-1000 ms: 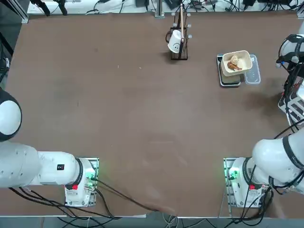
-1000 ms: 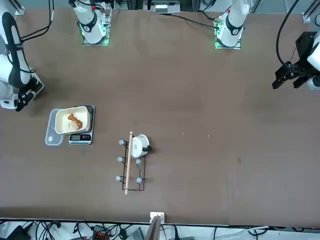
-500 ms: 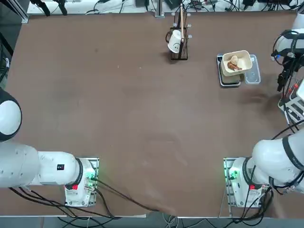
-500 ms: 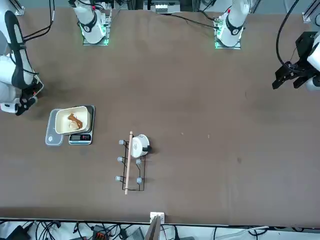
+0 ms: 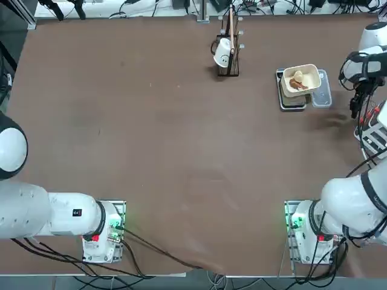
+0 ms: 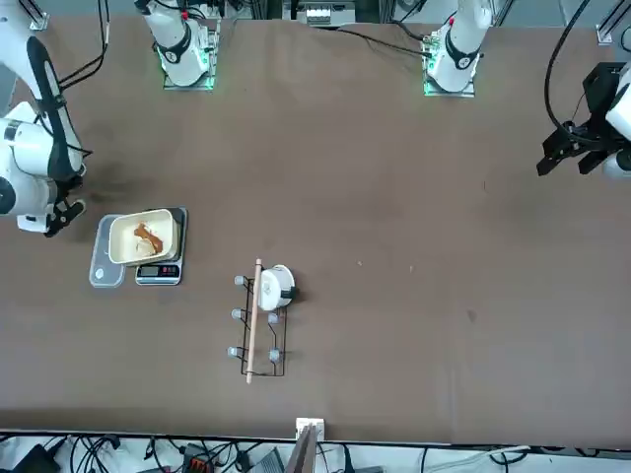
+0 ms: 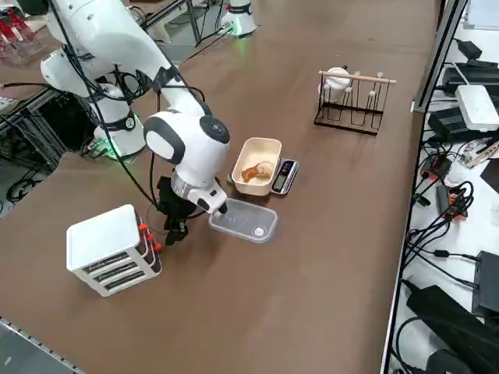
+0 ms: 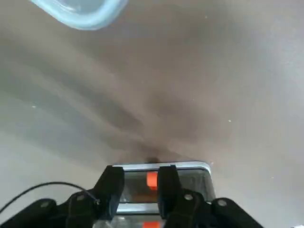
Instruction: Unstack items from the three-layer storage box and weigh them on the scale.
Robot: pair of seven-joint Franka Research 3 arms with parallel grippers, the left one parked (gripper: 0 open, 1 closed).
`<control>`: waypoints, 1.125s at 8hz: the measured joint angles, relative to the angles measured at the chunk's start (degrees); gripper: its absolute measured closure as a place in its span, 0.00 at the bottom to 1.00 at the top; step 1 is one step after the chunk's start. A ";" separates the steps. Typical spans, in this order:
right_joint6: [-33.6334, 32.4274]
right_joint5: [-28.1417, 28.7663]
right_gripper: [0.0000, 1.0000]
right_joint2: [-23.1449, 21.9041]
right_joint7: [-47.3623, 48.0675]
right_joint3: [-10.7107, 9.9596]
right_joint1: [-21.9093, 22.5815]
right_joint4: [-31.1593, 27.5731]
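The storage box (image 7: 109, 249), light grey with red handles, stands at the table's right edge (image 5: 376, 138). My right gripper (image 7: 173, 227) hovers low just beside its handle side, open, with nothing between the fingers. In the wrist view the gripper (image 8: 140, 172) frames one orange-red handle of the storage box (image 8: 190, 176). The scale (image 5: 292, 99) carries a cream tray (image 5: 311, 77) holding the items: a lumpy orange-brown piece (image 5: 296, 83) and a whitish piece (image 5: 298, 75). The same tray (image 7: 269, 148) shows the orange-brown piece (image 7: 253, 173).
A clear plastic container (image 7: 243, 220) lies between the scale and my gripper. A dark upright stand with a white cup (image 5: 227, 53) is at the far middle of the table. Cables and equipment lie beyond the far edge.
My right wrist has drawn back a little from the storage box toward the table's middle. The fingers have gone from shut to apart. Tray, scale and items have not moved.
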 joint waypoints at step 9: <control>4.36 -2.24 0.60 1.00 0.00 -0.65 -3.06 -1.74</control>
